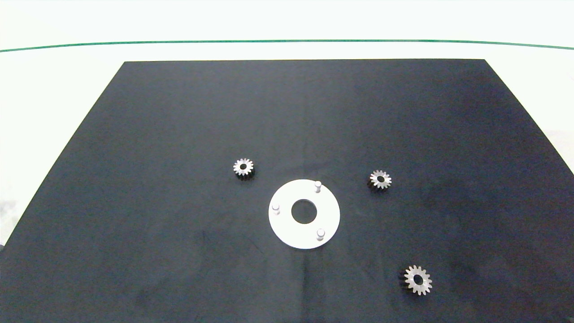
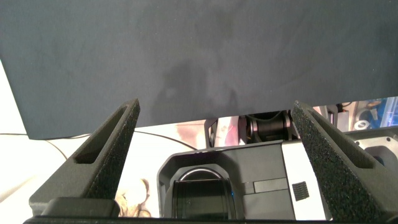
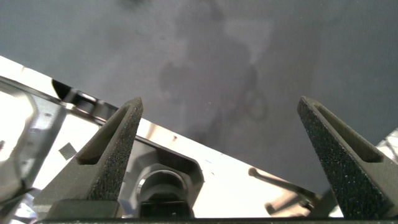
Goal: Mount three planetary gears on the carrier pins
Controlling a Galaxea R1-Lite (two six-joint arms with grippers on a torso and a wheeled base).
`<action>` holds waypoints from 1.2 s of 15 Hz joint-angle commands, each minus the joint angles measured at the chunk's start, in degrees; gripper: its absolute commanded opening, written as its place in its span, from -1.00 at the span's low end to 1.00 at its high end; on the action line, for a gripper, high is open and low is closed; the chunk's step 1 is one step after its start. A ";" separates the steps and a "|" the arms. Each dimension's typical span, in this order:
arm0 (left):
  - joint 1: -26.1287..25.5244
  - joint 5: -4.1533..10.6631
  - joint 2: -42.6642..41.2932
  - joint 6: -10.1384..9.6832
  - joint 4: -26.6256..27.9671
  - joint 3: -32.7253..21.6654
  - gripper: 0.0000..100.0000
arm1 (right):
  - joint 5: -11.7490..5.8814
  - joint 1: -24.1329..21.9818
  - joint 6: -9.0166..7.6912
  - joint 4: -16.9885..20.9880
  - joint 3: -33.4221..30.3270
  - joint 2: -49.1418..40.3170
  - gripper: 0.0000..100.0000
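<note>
White tabletop [image 1: 67, 80] carries a large dark matte mat [image 1: 179, 112], with a thin green line [image 1: 287, 41] curving along the far side. Near the mat's middle lies a flat white disc [image 1: 287, 229] with a large round central hole, and three short pale grey carrier pins [image 1: 318, 186] stand upright around it, all bare. Three small silvery toothed planetary gears [image 1: 243, 167] lie flat on the mat, apart from the disc: one beyond it to the left, one [image 1: 380, 179] to the right, and one [image 1: 418, 280] nearer the camera at the right. No writing or brand mark can be read on any part. Neither arm shows from above. Left pincer [image 2: 214, 118] hangs over the mat's edge, fingers spread wide, holding nothing. Right pincer [image 3: 221, 118] does likewise, wide and empty.
</note>
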 commanded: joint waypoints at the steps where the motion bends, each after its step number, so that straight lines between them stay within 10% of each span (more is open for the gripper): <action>1: 0.05 -0.01 -0.48 0.01 0.30 -0.03 1.00 | -0.72 1.91 0.54 -0.91 0.80 3.69 1.00; 8: -0.04 -0.18 -0.65 0.19 0.13 -0.38 1.00 | -0.19 7.27 1.86 -28.77 23.47 -6.51 1.00; 12: -0.04 -0.27 -0.74 0.19 0.13 -0.29 1.00 | 3.50 7.27 3.62 -33.07 27.87 -7.47 1.00; 18: 0.05 -0.27 -0.74 0.19 0.04 -0.47 1.00 | 3.15 7.36 3.53 -40.28 28.75 0.70 1.00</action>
